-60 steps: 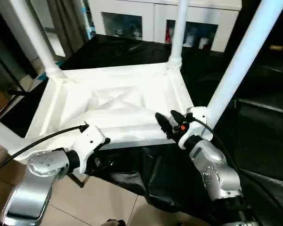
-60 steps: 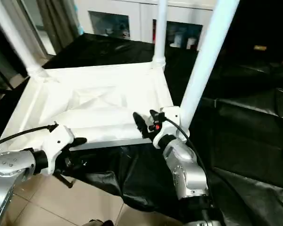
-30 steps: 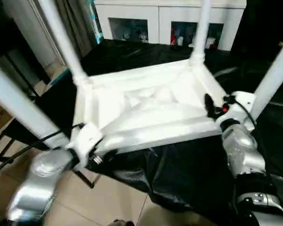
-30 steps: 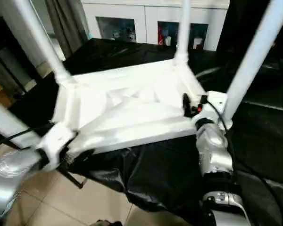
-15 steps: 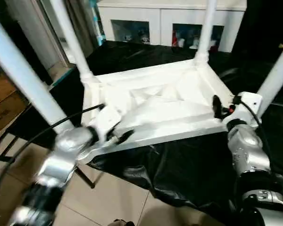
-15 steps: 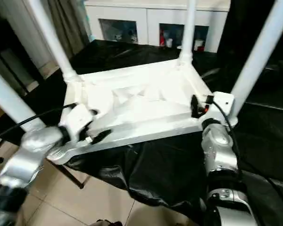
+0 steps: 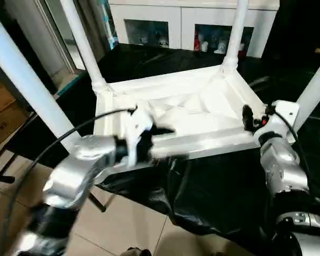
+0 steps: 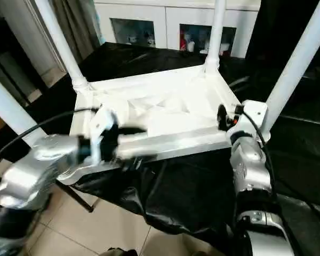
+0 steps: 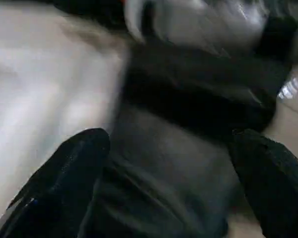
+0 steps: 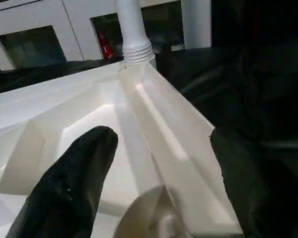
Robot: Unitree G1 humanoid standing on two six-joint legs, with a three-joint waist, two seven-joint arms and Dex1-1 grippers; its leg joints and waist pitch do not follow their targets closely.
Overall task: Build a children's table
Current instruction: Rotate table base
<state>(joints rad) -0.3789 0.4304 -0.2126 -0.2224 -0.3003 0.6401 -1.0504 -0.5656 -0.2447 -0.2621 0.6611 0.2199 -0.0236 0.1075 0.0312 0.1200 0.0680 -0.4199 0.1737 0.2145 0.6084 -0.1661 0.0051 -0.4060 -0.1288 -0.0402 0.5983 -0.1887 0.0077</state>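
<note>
The children's table [image 7: 186, 114] lies upside down on a surface draped in a black cloth [image 7: 213, 186], its ribbed underside facing up and all four legs seated in the corner sockets and rising out of the top of the head views. The far right leg [image 7: 236, 32] and far left leg [image 7: 82, 42] stand at the back corners; the near left leg [image 7: 26, 80] and near right leg [image 7: 317, 88] stand close to the robot on either side.

The right gripper [image 7: 254, 118] sits at the table's near right corner, just beside the near right leg. Its black fingers [image 10: 74, 183] are spread wide, with the rim of the tabletop passing between them, and they pinch nothing.

The left gripper [image 7: 154, 140] is blurred and reaches over the near edge of the tabletop, its fingers [image 9: 64, 173] spread wide and empty above the white edge and the black cloth. A black cable [image 7: 58, 141] loops from the left forearm.

Behind the table stands a white cabinet [image 7: 186, 24] with glass doors and small things inside. Tiled floor [image 7: 128, 224] shows below the cloth's hanging edge, and a cardboard box [image 7: 2, 112] sits at the left.
</note>
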